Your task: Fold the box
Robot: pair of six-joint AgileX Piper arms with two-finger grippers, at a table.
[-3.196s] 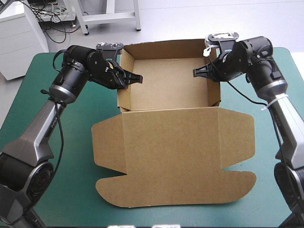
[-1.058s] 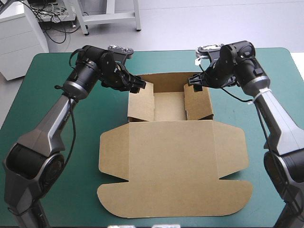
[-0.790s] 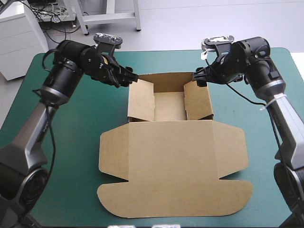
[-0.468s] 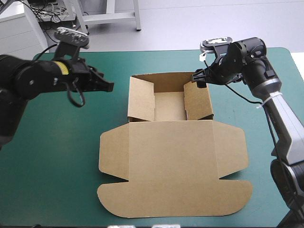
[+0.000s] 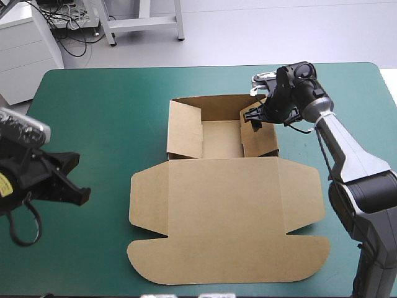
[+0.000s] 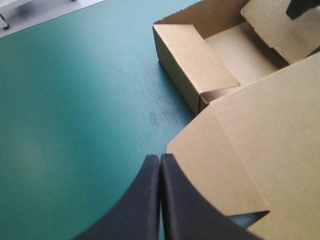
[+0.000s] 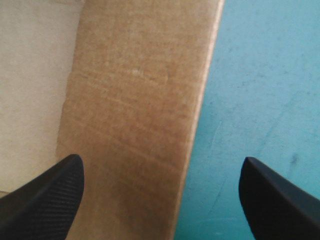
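The brown box (image 5: 226, 205) lies mid-table as an open tray with raised walls at the far end. Its lid (image 5: 223, 214) lies flat toward the front edge. My right gripper (image 5: 254, 117) hangs open over the tray's right wall (image 5: 259, 138). In the right wrist view the black fingers (image 7: 55, 192) stand wide apart, straddling that wall (image 7: 135, 100) without gripping it. My left gripper (image 5: 73, 180) is shut and empty over bare cover, well left of the lid. In the left wrist view its tip (image 6: 160, 161) points toward the lid's left flap (image 6: 225, 170) and the tray's left wall (image 6: 195, 60).
The teal-green cover (image 5: 105, 112) is bare to the left of the box and beyond the tray. Bare cover (image 7: 265, 75) also shows outside the right wall. The lid's rounded front flap (image 5: 229, 261) reaches close to the table's front edge.
My left arm has pulled away from the tray's far left corner to the table's near left, and its fingers have shut. My right gripper dropped onto the right wall. The box shifted.
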